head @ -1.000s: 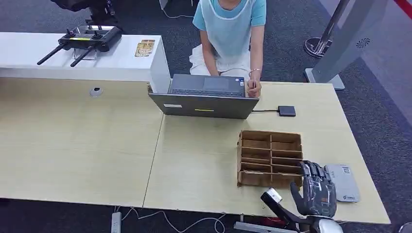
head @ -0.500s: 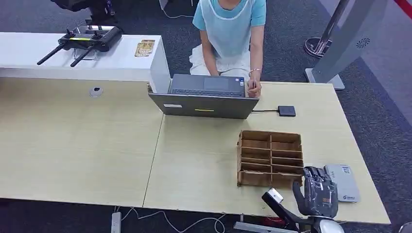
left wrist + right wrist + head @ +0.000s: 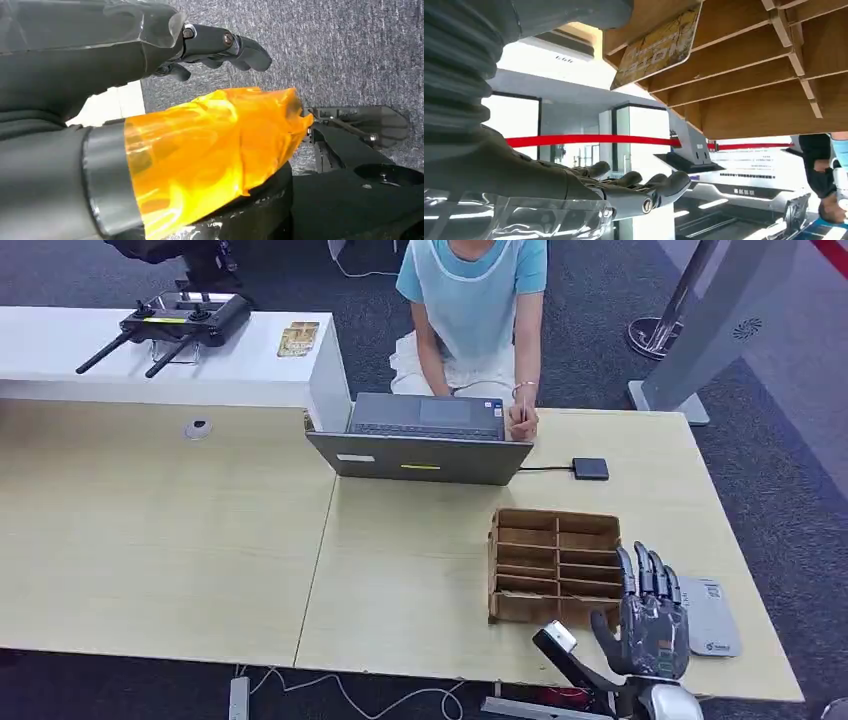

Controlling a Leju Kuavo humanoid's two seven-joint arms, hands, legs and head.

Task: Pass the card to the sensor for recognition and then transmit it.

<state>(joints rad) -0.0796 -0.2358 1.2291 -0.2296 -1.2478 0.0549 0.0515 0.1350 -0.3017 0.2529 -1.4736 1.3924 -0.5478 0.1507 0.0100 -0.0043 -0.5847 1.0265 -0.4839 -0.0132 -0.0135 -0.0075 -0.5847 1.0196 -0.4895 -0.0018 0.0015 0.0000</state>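
Right robot hand (image 3: 652, 625), fingers spread and holding nothing, beside the wooden slotted rack (image 3: 556, 564) at 5 o'clock on the table (image 3: 400, 570); card (image 3: 659, 46) apparently unpicked in its slot, sensing and handover remaining.

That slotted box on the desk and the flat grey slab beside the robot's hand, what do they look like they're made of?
The slotted box looks like thin unpainted wood, perhaps plywood: matte brown panels with a faint grain and slotted dividers, seen close in the right wrist view. The grey slab looks like smooth moulded plastic, with rounded corners, an even matte grey and small printed marks. Both are guesses from looks alone.
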